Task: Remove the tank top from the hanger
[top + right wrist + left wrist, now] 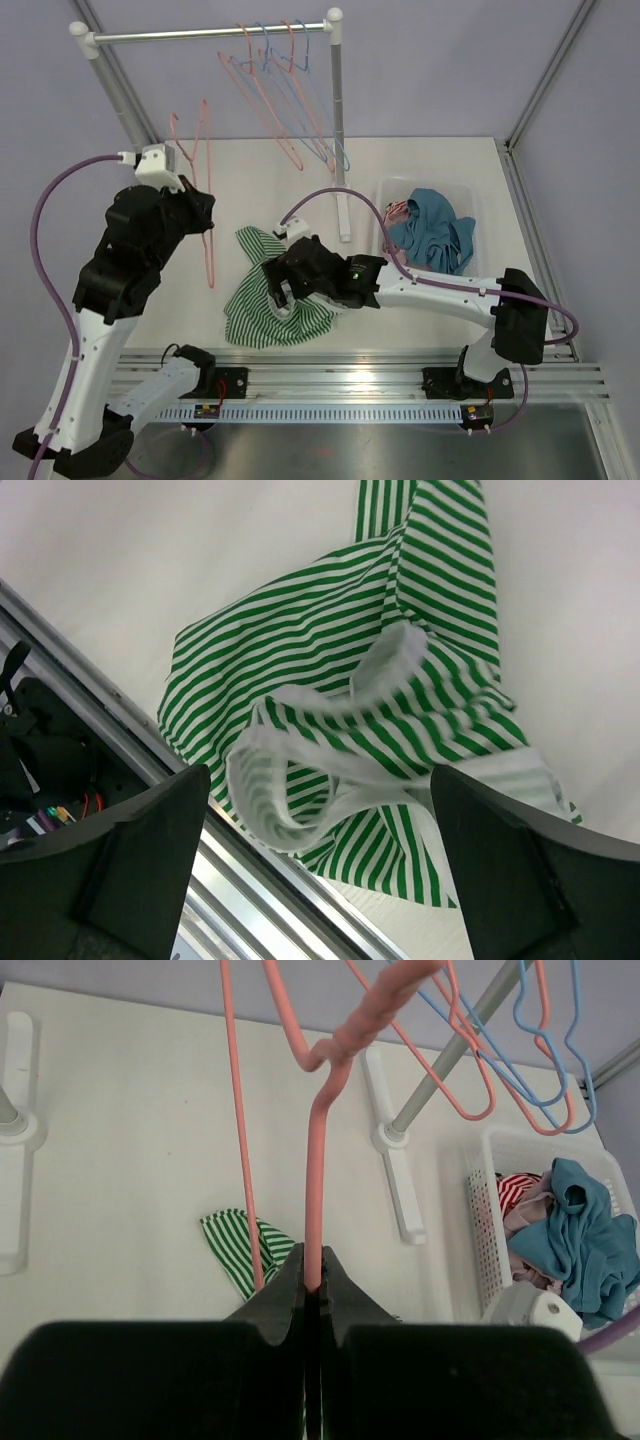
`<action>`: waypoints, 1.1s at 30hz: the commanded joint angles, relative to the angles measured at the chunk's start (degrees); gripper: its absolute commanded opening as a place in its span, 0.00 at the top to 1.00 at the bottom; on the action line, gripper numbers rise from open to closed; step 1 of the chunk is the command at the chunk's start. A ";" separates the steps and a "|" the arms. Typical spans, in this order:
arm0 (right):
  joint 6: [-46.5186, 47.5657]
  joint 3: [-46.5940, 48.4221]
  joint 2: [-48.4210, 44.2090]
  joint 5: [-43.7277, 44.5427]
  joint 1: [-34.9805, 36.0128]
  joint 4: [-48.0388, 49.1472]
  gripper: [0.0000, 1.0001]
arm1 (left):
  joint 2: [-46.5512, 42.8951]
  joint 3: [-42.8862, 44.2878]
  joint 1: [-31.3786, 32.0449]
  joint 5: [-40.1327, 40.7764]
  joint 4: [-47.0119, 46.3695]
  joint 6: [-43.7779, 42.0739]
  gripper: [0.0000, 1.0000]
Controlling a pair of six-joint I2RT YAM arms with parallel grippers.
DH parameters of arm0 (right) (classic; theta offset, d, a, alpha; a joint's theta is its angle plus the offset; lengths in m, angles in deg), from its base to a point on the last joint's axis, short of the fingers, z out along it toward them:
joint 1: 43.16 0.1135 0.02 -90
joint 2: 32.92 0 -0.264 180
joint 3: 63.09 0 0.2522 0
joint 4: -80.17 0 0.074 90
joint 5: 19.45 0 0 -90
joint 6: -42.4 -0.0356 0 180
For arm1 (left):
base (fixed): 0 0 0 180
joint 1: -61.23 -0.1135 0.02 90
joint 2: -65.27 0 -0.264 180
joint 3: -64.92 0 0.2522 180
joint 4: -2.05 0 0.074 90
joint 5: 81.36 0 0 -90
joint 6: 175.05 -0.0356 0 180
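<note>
The green-and-white striped tank top [268, 300] lies crumpled on the table near the front edge. It also shows in the right wrist view [400, 700] and partly in the left wrist view [232, 1242]. My left gripper [200, 213] is shut on the wire of a pink hanger [205, 190] and holds it raised, left of the tank top; no cloth hangs on it. In the left wrist view the gripper [312, 1260] pinches the hanger [316, 1160]. My right gripper [285, 292] hovers open over the tank top, its jaws wide apart and empty [320, 780].
A clothes rack [215, 35] at the back carries several pink and blue hangers [285, 80]; its post foot [343, 215] stands mid-table. A white basket [385, 195] with blue and other clothes sits at the right. An aluminium rail [350, 375] runs along the front edge.
</note>
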 commanded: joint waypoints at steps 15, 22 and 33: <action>-2.62 -7.37 -22.30 8.79 0.26 -0.27 0.00 | 34.48 43.77 -13.33 -18.86 12.80 -2.93 1.00; -0.69 -9.93 -25.91 8.78 0.26 0.44 0.00 | 47.23 59.44 -15.01 -17.62 15.98 -3.20 1.00; -0.69 -13.70 -26.27 5.89 0.26 3.16 0.00 | 56.03 64.73 -16.33 -21.31 7.01 -2.49 1.00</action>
